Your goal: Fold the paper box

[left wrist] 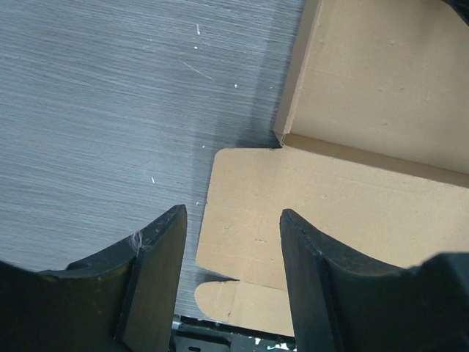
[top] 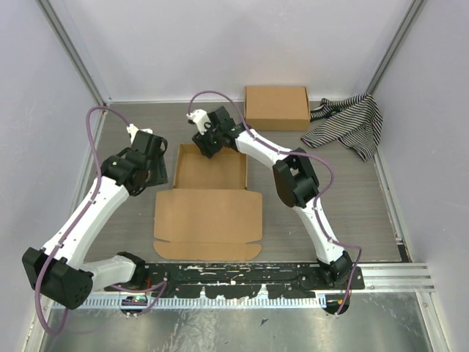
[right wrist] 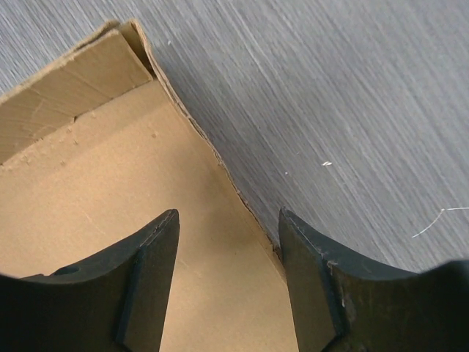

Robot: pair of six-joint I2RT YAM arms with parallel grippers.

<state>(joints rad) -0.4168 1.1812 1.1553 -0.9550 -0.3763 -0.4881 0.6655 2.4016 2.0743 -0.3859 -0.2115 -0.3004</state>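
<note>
The paper box (top: 209, 213) lies in the middle of the table, brown cardboard. Its far half has raised side walls forming a shallow tray (top: 211, 169); its near half lies flat as a lid panel with rounded tabs. My left gripper (top: 156, 169) is open and empty, just left of the tray; in the left wrist view (left wrist: 233, 220) it hovers over the lid's left edge (left wrist: 220, 220). My right gripper (top: 205, 147) is open at about the middle of the tray's far wall; in the right wrist view (right wrist: 229, 220) its fingers straddle the box's far wall (right wrist: 220, 165) without closing on it.
A fully formed brown cardboard box (top: 276, 107) stands at the back. A black-and-white striped cloth (top: 348, 125) lies at the back right. A black mounting rail (top: 242, 275) runs along the near edge. Grey walls enclose the table on three sides.
</note>
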